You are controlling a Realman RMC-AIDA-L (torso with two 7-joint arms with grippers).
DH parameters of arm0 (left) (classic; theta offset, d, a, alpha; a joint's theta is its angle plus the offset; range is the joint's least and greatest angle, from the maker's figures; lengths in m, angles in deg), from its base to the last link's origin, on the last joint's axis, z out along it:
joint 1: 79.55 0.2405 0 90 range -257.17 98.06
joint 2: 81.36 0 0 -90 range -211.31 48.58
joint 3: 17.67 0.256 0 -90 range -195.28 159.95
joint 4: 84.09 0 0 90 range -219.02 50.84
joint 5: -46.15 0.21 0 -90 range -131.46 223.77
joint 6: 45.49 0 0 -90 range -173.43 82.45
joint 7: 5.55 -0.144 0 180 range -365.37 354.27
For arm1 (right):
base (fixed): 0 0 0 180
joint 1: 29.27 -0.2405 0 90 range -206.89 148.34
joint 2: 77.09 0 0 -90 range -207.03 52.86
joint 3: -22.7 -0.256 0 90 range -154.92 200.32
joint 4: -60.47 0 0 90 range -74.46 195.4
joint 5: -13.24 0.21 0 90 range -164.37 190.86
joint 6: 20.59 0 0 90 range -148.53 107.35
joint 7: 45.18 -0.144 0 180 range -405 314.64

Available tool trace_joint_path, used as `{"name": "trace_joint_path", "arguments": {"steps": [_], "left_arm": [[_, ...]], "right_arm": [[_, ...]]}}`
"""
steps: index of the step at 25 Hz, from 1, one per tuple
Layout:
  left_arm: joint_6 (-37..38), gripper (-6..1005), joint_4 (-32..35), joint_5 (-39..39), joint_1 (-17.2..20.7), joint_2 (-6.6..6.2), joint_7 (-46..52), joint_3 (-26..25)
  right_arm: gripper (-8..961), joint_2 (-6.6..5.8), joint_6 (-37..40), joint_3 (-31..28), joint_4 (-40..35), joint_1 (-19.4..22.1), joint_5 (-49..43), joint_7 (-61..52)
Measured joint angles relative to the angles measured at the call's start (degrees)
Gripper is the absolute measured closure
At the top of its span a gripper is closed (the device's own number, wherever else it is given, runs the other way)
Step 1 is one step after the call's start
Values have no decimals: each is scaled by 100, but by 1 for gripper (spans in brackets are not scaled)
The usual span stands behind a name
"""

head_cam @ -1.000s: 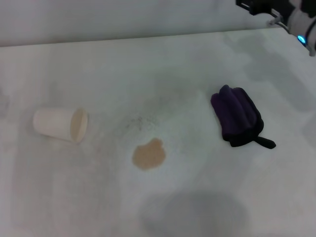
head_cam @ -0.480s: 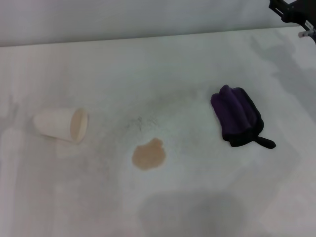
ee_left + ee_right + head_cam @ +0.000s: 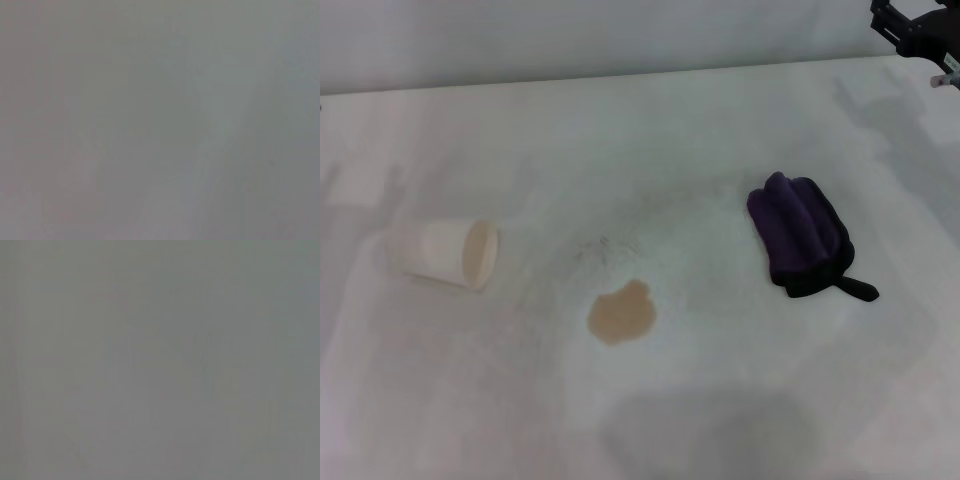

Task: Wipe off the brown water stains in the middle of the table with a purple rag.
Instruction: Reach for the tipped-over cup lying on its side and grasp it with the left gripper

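While sitting high at the far right corner of the table [image 3: 650,130], with only a dark part of the right gripper [image 3: 917,27] showing at the frame's edge, hanging well apart from everything and gripping nothing; cannot tell from here whether clenched or released. Lying below and to the left of it, on the right half of the tabletop, being the rag [image 3: 800,235]: a purple bundle, long axis running from the far side toward the near side and tilting slightly rightward, black strap trailing off the near end. Resting further left and a little nearer, near the middle, being the stain [image 3: 620,313], untouched and well apart from the rag. Lying on its side further left, mouth facing the stain, being a white cup [image 3: 444,252]. Judging the right arm the nearer one for the pickup, needing to travel down, inward and toward the near edge. Showing nothing of the left gripper anywhere, and nothing but flat grey in both wrist views.
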Motion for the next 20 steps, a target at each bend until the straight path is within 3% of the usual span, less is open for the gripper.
{"name": "trace_joint_path", "arguments": {"steps": [2, 6, 8, 15, 20], "left_arm": [[78, 123, -491, 752, -272, -171, 967, 45], [572, 122, -1614, 2480, -899, -356, 2262, 181], [729, 122, -1905, 2790, -1031, -368, 2463, 207], [1354, 122, -3858, 3347, -1560, -278, 2742, 1788], [1763, 123, -4952, 4074, -1982, -274, 2858, 1793]], "right_arm": [[117, 6, -1, -13, 23, 3, 1, -1], [117, 2, -4, -20, 90, -5, 2, -9], [117, 1, -6, -14, 125, -22, 2, -10], [117, 13, 15, -13, 216, -47, 2, -11], [118, 14, 32, -24, 226, -59, 16, -22]]}}
